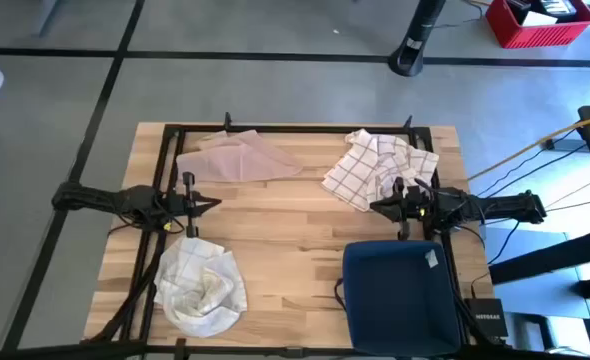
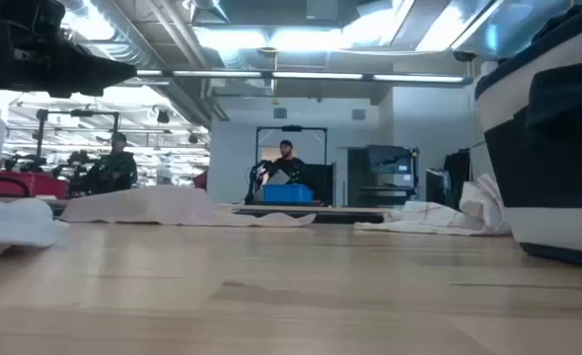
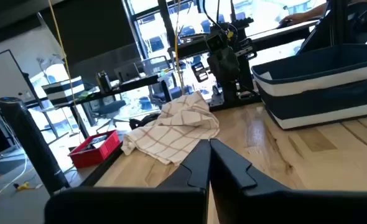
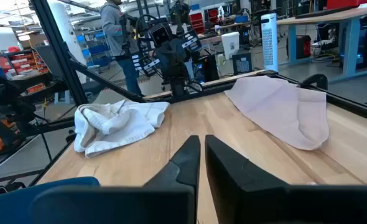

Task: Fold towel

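Three towels on the bench (image 1: 295,250), none folded yet: a beige towel (image 1: 237,158) at the far side left of centre, a checked towel (image 1: 375,166) far right, and a crumpled white towel (image 1: 201,288) at the near left corner. Blue bin (image 1: 400,295) sits near right. Left hand (image 1: 213,204) hovers mid-left over bare wood, fingers pinched together, holding nothing; beige towel lies beyond it, white one nearer the front edge. Right hand (image 1: 377,207) hovers mid-right, facing the left one, just beside the checked towel's near edge, fingers nearly closed with a thin gap, also empty. Left wrist view shows the clenched fingers (image 3: 196,163) pointing at the checked towel (image 3: 171,127) and the bin (image 3: 323,84); right wrist view shows its fingers (image 4: 186,160) aimed between the white towel (image 4: 115,124) and the beige one (image 4: 280,109). Looks like the start: arms at rest pose, no towel picked. Next move likely needs a hand to release, drop to one towel's edge, and drag it to open wood for flattening. Which towel goes first, can't tell.
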